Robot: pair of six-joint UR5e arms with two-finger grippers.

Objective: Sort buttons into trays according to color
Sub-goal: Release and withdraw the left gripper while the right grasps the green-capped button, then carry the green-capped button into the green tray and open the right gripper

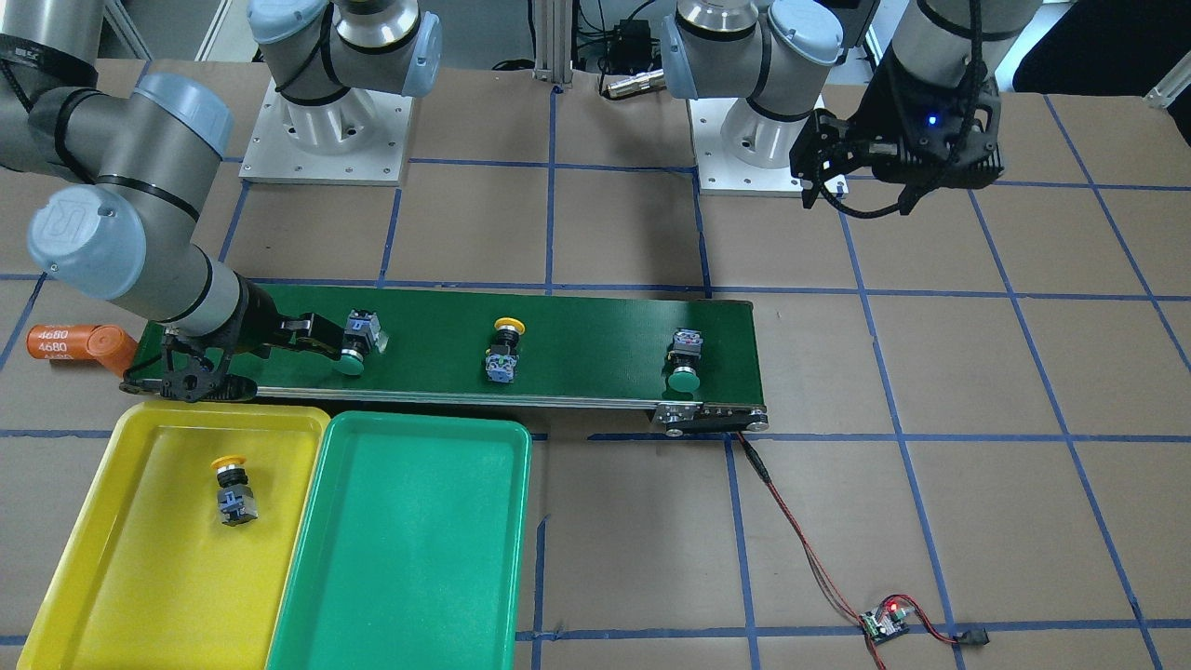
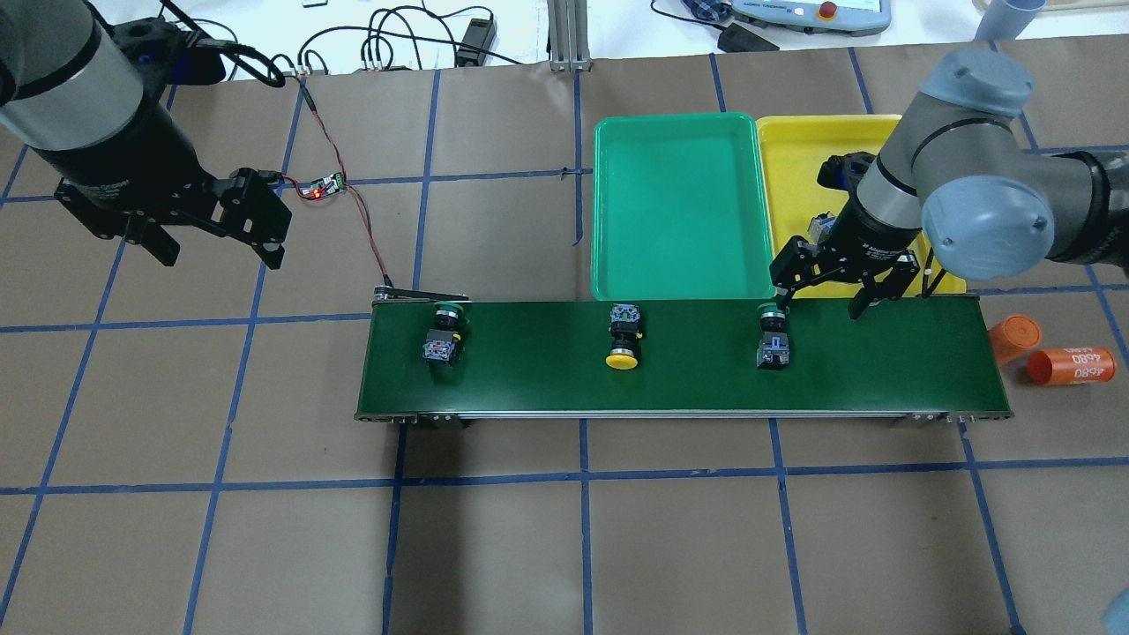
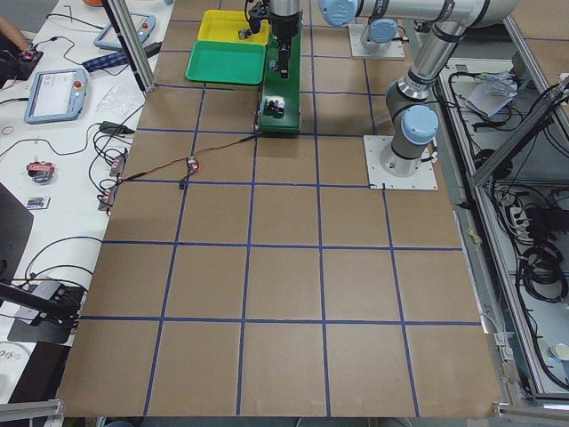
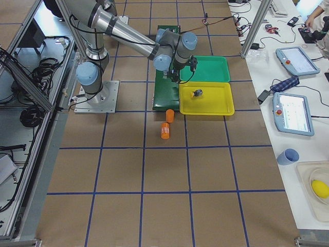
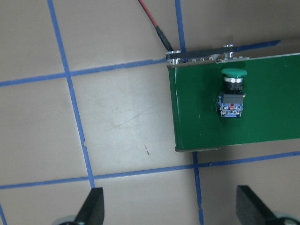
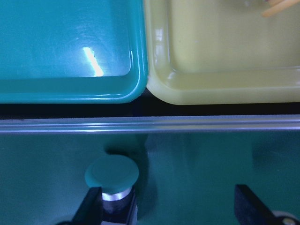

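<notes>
Right gripper (image 2: pixel 818 300): low over the conveyor belt (image 2: pixel 882 362), at the edge next to the trays. Fingers spread wide, holding nothing.
Right fingers (image 6: pixel 93 206): one stands just beside the collar of the first green button (image 6: pixel 111 171). Contact cannot be confirmed. The other finger is well apart from it, over bare belt.
First green button: lies on its side on the belt, cap toward the trays, below the corner where the two trays meet.
Yellow belt button (image 2: pixel 624 335): lies on its side at mid-belt, cap toward the robot.
Second green button (image 5: pixel 232 93): lies on its side near the belt end on the robot's left, cap toward the far edge.
Yellow trayed button (image 1: pixel 233 489): lies on its side inside the yellow tray (image 1: pixel 140 558), cap toward the belt.
Green tray (image 1: pixel 409 540): holds no button. Its rim touches the yellow tray's rim, and both trays sit along the belt's far side.
Left gripper (image 2: pixel 220 256): raised above the table (image 2: pixel 494 547), well apart from the belt. Fingers spread, holding nothing.
Orange cylinders (image 2: pixel 1070 364): two, on the table just past the belt end on the robot's right.
Circuit board (image 2: pixel 322 187): on the table past the belt end on the robot's left, wired to the belt.
</notes>
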